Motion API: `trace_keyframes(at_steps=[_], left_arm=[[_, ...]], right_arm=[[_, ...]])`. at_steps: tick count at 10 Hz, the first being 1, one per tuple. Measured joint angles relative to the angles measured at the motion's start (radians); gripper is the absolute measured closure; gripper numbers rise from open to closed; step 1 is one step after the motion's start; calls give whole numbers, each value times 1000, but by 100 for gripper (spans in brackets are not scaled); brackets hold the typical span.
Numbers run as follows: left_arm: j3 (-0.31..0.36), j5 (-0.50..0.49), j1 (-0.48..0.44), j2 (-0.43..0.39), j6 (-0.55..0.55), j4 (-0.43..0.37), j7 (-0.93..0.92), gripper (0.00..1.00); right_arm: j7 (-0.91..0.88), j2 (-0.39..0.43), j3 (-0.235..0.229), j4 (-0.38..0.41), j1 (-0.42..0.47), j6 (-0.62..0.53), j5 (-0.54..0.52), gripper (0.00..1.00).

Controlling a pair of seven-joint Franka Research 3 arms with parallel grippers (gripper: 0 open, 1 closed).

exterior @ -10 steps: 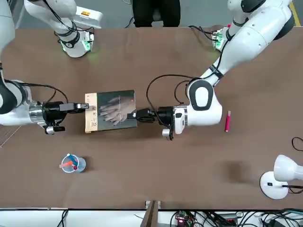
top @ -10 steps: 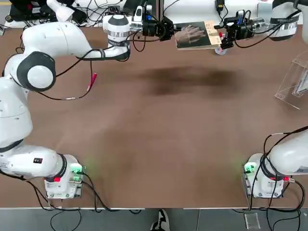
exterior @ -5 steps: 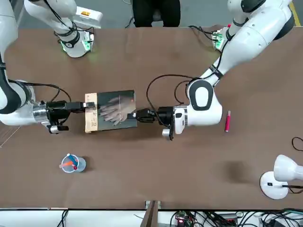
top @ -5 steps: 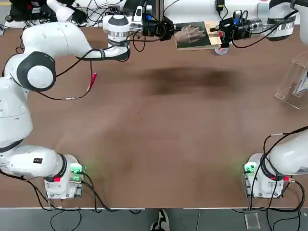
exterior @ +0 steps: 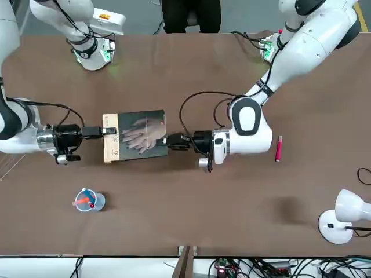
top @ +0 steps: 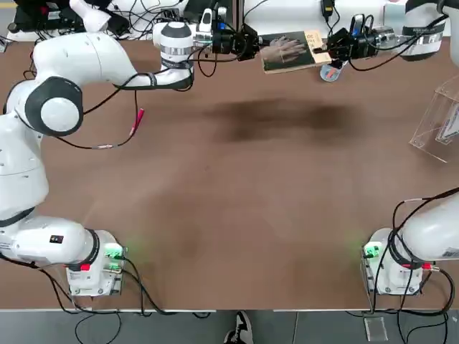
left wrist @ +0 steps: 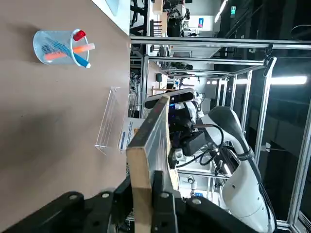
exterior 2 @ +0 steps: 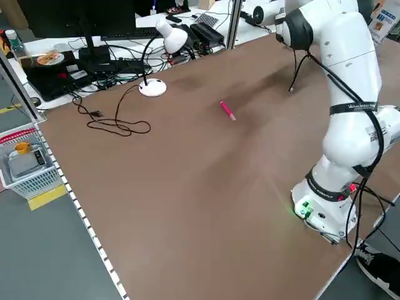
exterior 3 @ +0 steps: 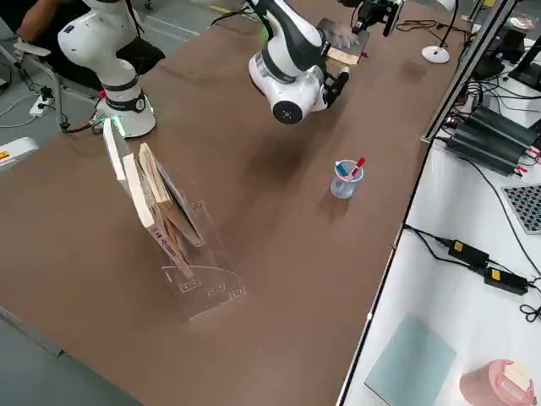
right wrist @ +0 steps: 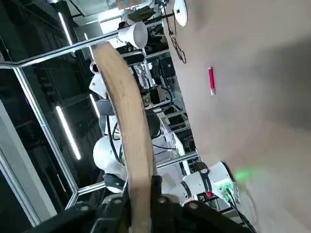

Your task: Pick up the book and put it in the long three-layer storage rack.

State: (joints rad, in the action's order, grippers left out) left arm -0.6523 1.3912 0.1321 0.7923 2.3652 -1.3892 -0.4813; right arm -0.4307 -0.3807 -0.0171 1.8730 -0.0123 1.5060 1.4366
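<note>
Right tool (exterior: 103,131) is clamped on the tan-strip edge of the book (exterior: 136,136), left tool (exterior: 164,141) pinching the opposite edge, so the paperback hangs flat between both above the far side of the worktop (top: 237,201). Looks like a handover. I'd free the left before moving, then carry it to the clear three-layer rack (exterior 3: 173,233), well off to the right.

You see a matt brown table (top: 237,186), smooth. The book (exterior: 134,136) has a paper cover, seemingly slightly glossy. The storage rack (exterior 3: 182,245) is clear glossy acrylic; the pen cup (exterior 3: 344,181) clear plastic. Arm shells (top: 86,57) are glossy white plastic.
</note>
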Motion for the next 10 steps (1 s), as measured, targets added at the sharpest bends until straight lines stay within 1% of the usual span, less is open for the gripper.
trace_keyframes(at_steps=[4, 5, 6, 7, 8, 9, 10], left_arm=[[0, 4, 7, 2, 3, 9, -1, 93], [1, 4, 4, 2, 3, 9, -1, 88], [1, 4, 1, 2, 3, 9, -1, 88], [1, 4, -1, 2, 3, 9, -1, 80], [1, 4, -2, 2, 3, 9, -1, 70], [1, 4, -3, 2, 3, 9, -1, 57], [1, 4, -3, 2, 3, 9, -1, 57]], right_arm=[[-127, 3, -1, -1, 24, -1, 0, 85], [-148, 3, -3, -1, 41, 1, 0, 85], [-159, 3, -6, -3, 59, -1, 0, 85], [-163, 4, -6, -6, 75, -5, 0, 85], [-163, 5, -7, -8, 88, -10, 0, 85], [-163, 6, -7, -10, 97, -12, 0, 85], [-162, 6, -7, -11, 102, -12, 0, 85]])
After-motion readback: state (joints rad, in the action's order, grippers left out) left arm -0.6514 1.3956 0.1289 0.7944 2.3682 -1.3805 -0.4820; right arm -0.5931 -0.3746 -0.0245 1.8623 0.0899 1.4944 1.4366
